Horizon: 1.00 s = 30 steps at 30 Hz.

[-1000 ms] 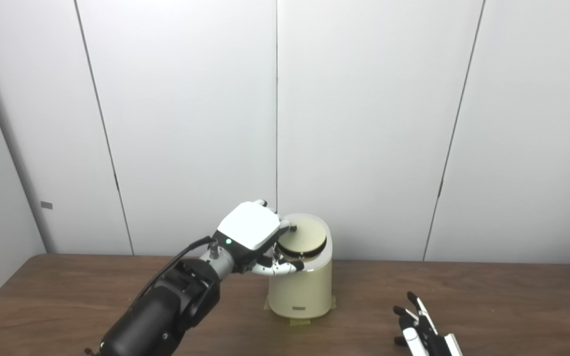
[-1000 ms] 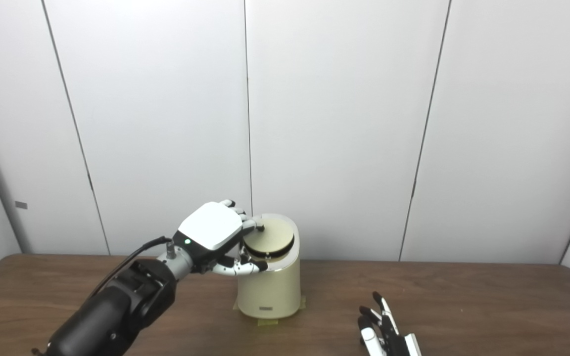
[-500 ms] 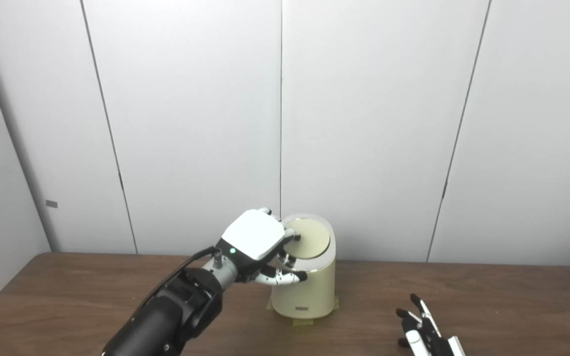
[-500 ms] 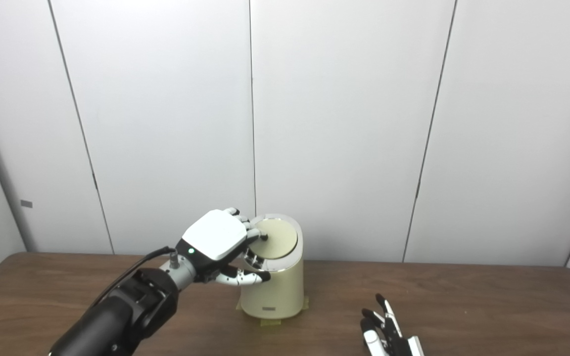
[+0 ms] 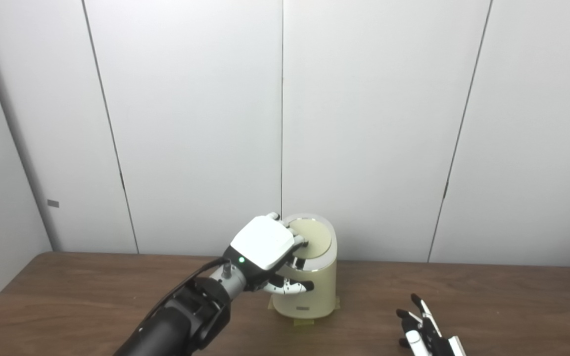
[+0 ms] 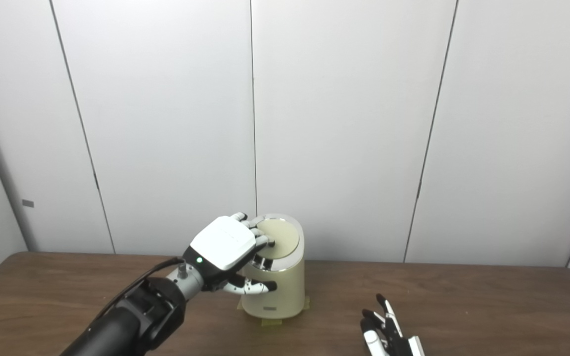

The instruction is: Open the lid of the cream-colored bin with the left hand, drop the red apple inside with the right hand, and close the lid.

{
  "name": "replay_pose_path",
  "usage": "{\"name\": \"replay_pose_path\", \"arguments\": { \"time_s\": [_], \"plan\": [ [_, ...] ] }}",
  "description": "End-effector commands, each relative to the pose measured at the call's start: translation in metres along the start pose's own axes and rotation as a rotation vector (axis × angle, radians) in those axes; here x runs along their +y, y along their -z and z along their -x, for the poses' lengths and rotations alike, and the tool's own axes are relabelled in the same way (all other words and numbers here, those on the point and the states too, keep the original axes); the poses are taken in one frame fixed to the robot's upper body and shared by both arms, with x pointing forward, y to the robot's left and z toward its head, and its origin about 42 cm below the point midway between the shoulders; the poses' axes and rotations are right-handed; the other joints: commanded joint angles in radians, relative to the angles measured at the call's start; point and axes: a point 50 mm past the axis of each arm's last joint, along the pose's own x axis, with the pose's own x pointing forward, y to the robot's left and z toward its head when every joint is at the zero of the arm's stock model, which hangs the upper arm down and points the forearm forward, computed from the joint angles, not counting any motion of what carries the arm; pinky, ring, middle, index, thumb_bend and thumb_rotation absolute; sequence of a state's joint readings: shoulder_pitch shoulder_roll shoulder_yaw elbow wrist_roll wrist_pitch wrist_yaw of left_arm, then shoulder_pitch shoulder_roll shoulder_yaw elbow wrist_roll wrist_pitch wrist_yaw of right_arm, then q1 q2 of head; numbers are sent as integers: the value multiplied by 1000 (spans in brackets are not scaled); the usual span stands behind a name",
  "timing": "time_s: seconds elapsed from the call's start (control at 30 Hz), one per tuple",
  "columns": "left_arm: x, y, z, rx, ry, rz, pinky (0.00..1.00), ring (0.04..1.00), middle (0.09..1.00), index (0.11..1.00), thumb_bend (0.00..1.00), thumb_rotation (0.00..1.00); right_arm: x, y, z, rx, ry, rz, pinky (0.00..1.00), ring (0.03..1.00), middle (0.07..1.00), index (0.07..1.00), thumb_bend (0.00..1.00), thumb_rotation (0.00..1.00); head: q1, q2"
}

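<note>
Since a second ago the round lid (image 5: 311, 238) has gone from tilted up, with a dark gap beneath it, to lying flat in the silvery ring on top of the cream-colored bin (image 5: 307, 291). The left robot hand (image 5: 270, 252) has sunk with it: fingertips (image 6: 268, 242) press on the lid's left edge, the thumb lies against the bin's front, and it grips nothing. The bin is a smooth, rounded cylinder standing on the dark wood-grain tabletop (image 5: 67, 301); a small label low on its front is too small to read. Its contents are hidden. No apple shows. The right robot hand (image 6: 389, 336) hovers above the tabletop, fingers spread, empty.
</note>
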<state>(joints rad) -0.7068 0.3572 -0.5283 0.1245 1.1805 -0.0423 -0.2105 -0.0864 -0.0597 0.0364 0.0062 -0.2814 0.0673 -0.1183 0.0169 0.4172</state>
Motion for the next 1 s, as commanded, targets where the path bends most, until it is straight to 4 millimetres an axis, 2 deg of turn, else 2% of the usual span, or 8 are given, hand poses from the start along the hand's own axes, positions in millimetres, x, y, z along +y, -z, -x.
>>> {"name": "replay_pose_path", "arguments": {
  "time_s": [0.0,0.17,0.33,0.53,0.7,0.77,0.97],
  "plan": [
    [6,-8,-7,-35,-5,-26,899,854,809,803,566,799,-9,-3,-2,-7,32,21,867,869,842,967,426,1000,0,2],
    [1,-9,-9,-33,19,-52,899,852,805,797,576,817,-9,-5,-2,-6,33,29,854,864,842,968,438,1000,-3,4],
    [-2,-9,-10,-31,91,-76,924,869,813,807,566,911,-9,-6,-1,-6,36,15,845,867,842,968,433,1000,-6,9],
    [-7,-11,-7,-41,132,-117,903,854,795,782,570,900,-8,-9,-1,-5,39,13,837,864,838,968,442,1000,-7,16],
    [-9,-15,-4,-45,162,-97,923,848,787,758,571,900,-8,-11,-1,-2,36,10,808,862,838,968,444,1000,-6,18],
    [-10,-16,-3,-46,190,-104,932,853,793,757,577,925,-8,-11,-2,-2,36,14,835,866,837,967,444,1000,-6,18],
    [-17,-20,-2,-53,226,-134,910,846,786,736,594,952,-8,-12,-2,-4,40,0,800,861,837,967,440,1000,-6,21]
  ]
}}
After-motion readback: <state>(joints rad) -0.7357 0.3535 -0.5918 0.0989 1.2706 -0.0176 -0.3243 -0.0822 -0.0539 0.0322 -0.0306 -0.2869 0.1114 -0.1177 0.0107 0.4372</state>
